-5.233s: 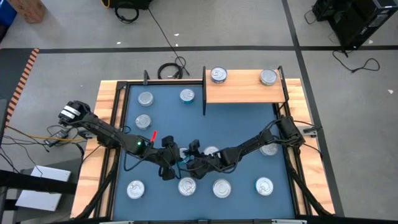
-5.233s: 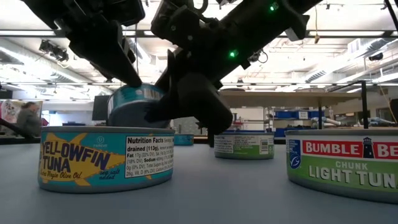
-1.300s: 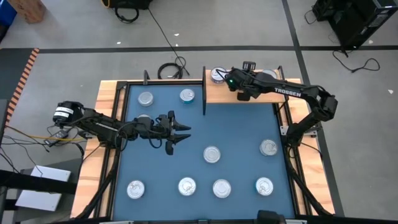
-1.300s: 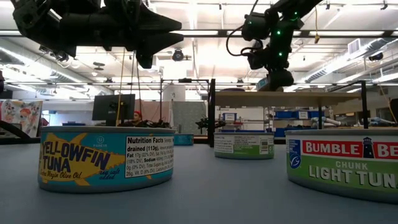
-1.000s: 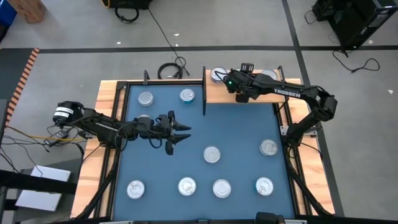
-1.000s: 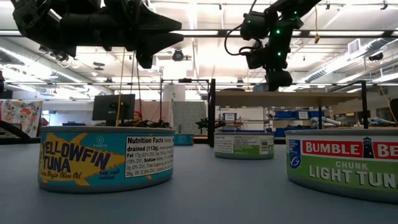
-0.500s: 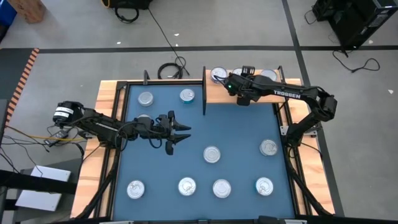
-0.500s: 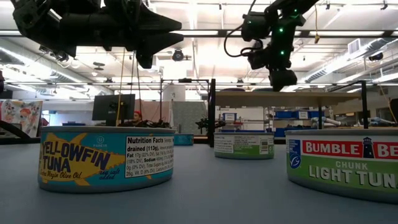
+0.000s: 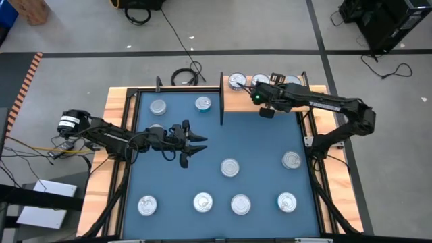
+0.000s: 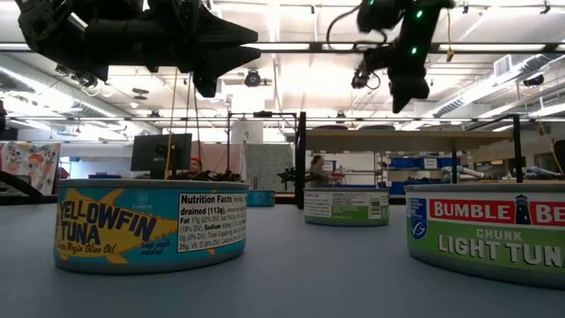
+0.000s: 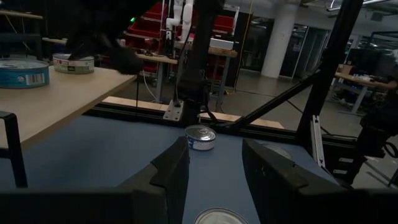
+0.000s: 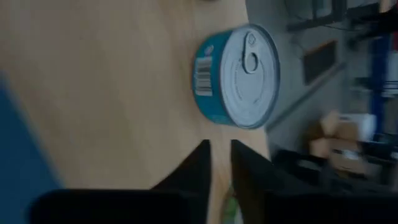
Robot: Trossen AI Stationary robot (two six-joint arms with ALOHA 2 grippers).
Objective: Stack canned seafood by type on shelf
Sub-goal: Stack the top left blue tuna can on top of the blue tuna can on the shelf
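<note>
**Right arm leaves a tin on the shelf**

The right gripper [image 9: 264, 102] has lifted clear of the shelf [image 9: 270, 101] and drawn its fingers [image 12: 202, 163] nearly together around nothing. A moment ago it hung spread over the shelf's left end; now 3 tins stand there, the new teal tin [image 12: 237, 76] just beside the first [image 9: 236, 82], with another [image 9: 291, 81] further right. That placement looks finished, so a further pick-up is the likely next step. The left gripper [image 9: 192, 143] waits above the mat [image 9: 263, 142], jaws apart and empty, unmoved. 9 tins remain on the mat, among them one [image 9: 230, 167] near its middle.
</note>
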